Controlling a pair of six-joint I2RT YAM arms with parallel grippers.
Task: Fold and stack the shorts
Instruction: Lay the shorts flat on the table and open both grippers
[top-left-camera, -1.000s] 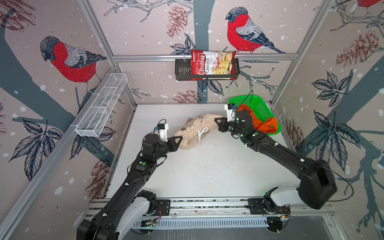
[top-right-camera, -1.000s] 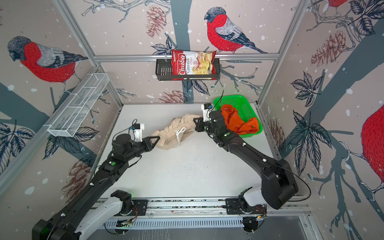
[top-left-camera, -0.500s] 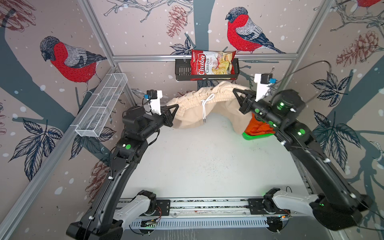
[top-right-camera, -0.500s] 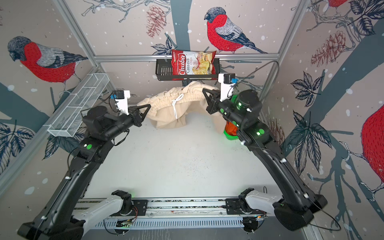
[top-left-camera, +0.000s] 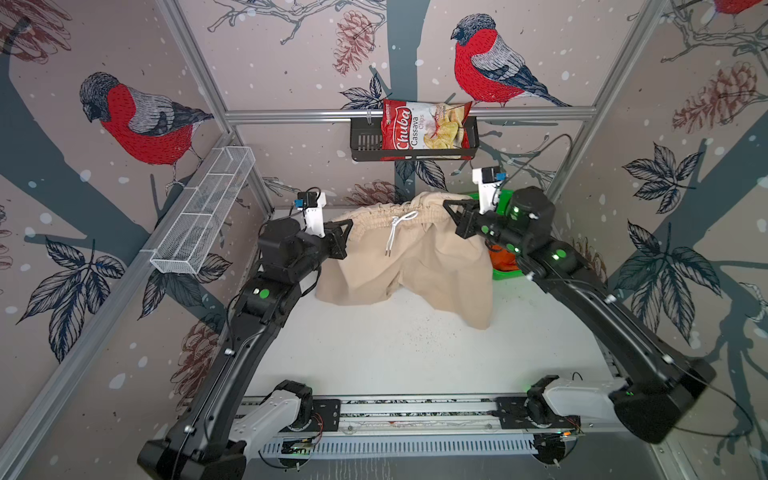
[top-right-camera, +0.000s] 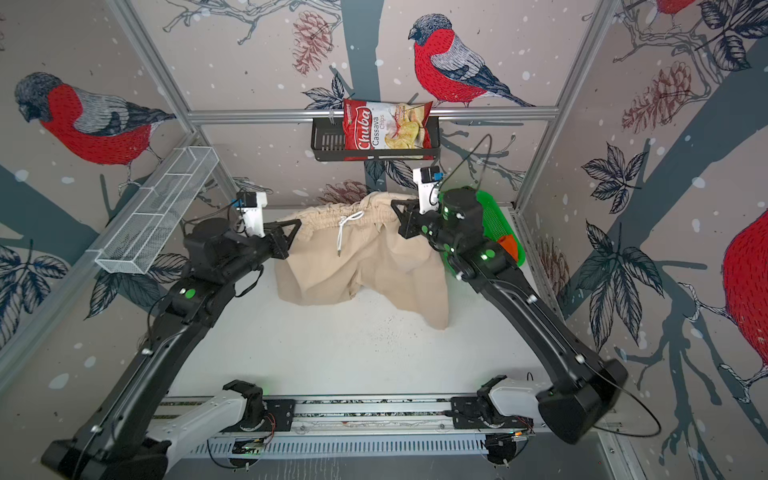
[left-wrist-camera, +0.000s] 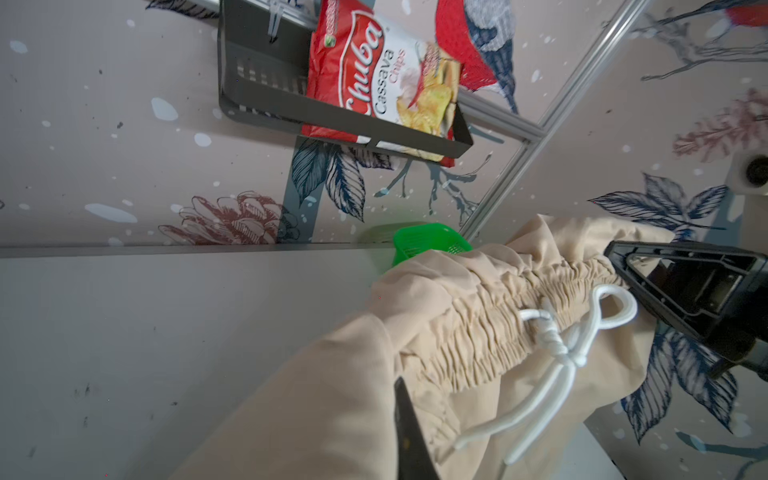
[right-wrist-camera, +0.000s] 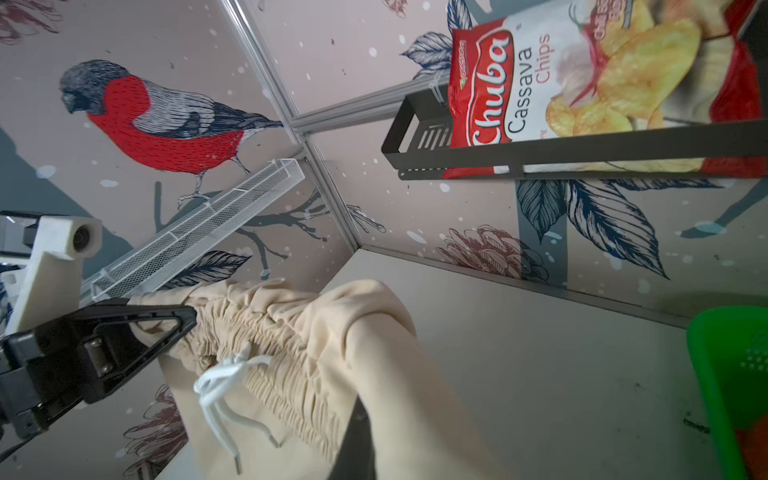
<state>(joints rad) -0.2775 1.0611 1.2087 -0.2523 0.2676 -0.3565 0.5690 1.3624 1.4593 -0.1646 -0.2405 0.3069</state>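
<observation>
Holding the beige shorts (top-left-camera: 415, 257) up by the waistband (top-left-camera: 374, 218), your left gripper (top-left-camera: 348, 227) and right gripper (top-left-camera: 448, 206) each pinch one end; the orange shorts (top-right-camera: 510, 246) lie in the basket (top-right-camera: 496, 224), far right.

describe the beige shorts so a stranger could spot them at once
Look above the far half of the white table: a cloth hangs stretched between the left fingers and the right fingers. Those are the beige shorts, with a gathered waistband and white drawstring; the other pair is orange and sits in the green basket.
</observation>
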